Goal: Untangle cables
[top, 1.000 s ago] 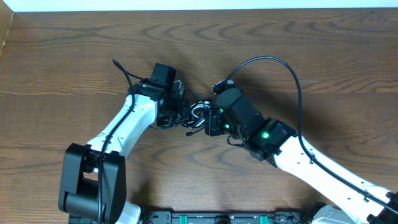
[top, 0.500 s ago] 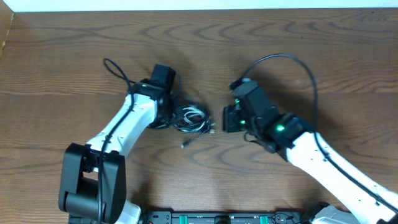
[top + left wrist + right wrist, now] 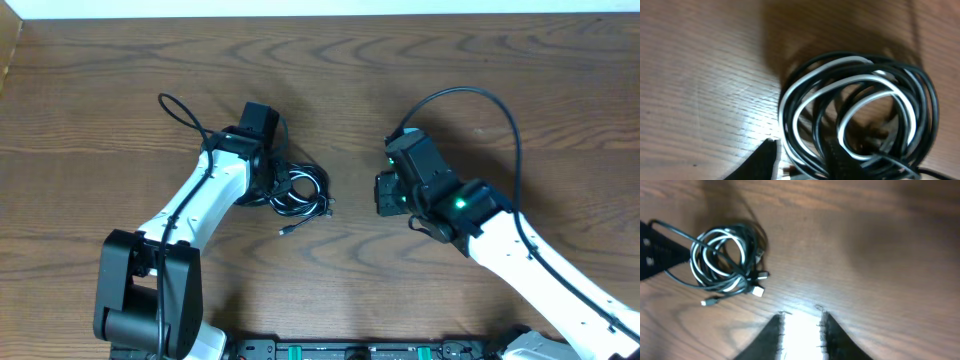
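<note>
The cables (image 3: 298, 190) lie on the wooden table as one tangled coil of black strands and a white one. In the left wrist view the coil (image 3: 860, 115) fills the right half of the picture. My left gripper (image 3: 272, 185) sits at the coil's left edge and is open (image 3: 800, 162). Two dark fingertips show with a sliver of table between them, and strands cross the gap. My right gripper (image 3: 382, 195) hangs apart to the right of the coil. It is open (image 3: 801, 325) over bare wood, with the coil (image 3: 725, 260) well away from it.
A loose plug end (image 3: 285, 231) trails from the coil toward the front. A black arm cord loops behind the left arm (image 3: 175, 105). Another (image 3: 490, 100) arcs over the right arm. The table's back edge (image 3: 320, 14) runs along the top.
My right gripper has let go, opened and drawn back to the right. My left gripper has opened. The coil has slid left and now lies loose on the table.
</note>
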`<state>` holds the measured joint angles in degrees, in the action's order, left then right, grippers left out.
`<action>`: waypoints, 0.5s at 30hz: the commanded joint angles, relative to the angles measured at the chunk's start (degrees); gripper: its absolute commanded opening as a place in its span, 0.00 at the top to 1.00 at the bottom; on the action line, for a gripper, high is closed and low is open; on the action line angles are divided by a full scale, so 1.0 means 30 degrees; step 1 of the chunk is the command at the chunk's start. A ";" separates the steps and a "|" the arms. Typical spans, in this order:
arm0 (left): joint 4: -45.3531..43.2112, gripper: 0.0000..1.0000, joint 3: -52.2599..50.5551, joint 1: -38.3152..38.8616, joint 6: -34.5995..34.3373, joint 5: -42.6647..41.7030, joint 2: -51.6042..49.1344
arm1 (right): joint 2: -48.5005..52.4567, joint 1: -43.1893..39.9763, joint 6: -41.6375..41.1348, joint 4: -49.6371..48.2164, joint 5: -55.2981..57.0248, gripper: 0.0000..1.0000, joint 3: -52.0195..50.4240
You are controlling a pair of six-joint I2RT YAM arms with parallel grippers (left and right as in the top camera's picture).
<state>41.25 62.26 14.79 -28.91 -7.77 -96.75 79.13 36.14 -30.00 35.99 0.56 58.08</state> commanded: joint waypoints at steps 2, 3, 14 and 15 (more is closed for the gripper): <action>-0.0197 0.42 -0.0051 0.0000 0.1486 -0.1668 -0.0073 | 0.1071 -0.0138 -0.0066 -0.0015 -0.0976 0.57 0.0240; -0.0284 0.38 -0.0051 0.0000 0.1902 -0.2222 -0.0073 | 0.1413 -0.0138 -0.0073 -0.0051 -0.1158 0.55 0.0240; -0.0933 0.35 -0.0051 0.0007 0.3453 -0.5370 -0.0168 | 0.5275 0.0248 -0.0044 -0.2528 -0.4058 0.50 0.0240; -0.0933 0.35 -0.0051 0.0007 0.3002 -0.4983 -0.0211 | 0.5603 0.0277 -0.0044 -0.2849 -0.4051 0.51 0.0240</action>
<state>38.52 62.26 14.79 -19.46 -22.20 -96.75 93.06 36.27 -30.11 29.10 -9.89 58.11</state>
